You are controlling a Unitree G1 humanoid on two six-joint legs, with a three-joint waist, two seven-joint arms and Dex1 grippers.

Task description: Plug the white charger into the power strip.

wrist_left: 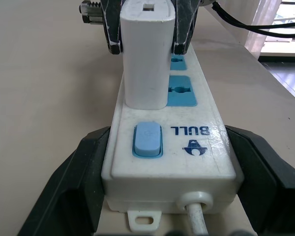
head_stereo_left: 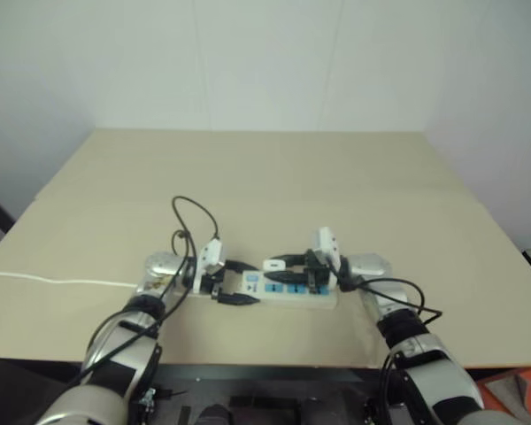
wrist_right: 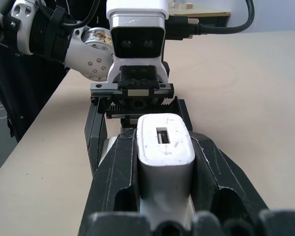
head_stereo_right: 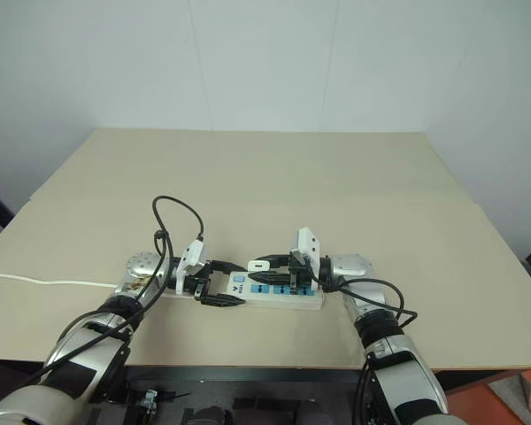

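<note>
Tabletop (head_stereo_left: 248,168), beige, carrying strip (head_stereo_right: 279,297) near its front edge. Left claw (wrist_left: 152,172) clamped on strip's cord end; right claw (wrist_right: 164,187) closed on charger (wrist_left: 147,59), upright on strip beside blue switch (wrist_left: 147,139).

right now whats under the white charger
The power strip: the white charger stands upright on it, just past the blue switch, held by the right gripper. The socket beneath and the charger's prongs are covered, so how far it's seated can't be seen.
</note>
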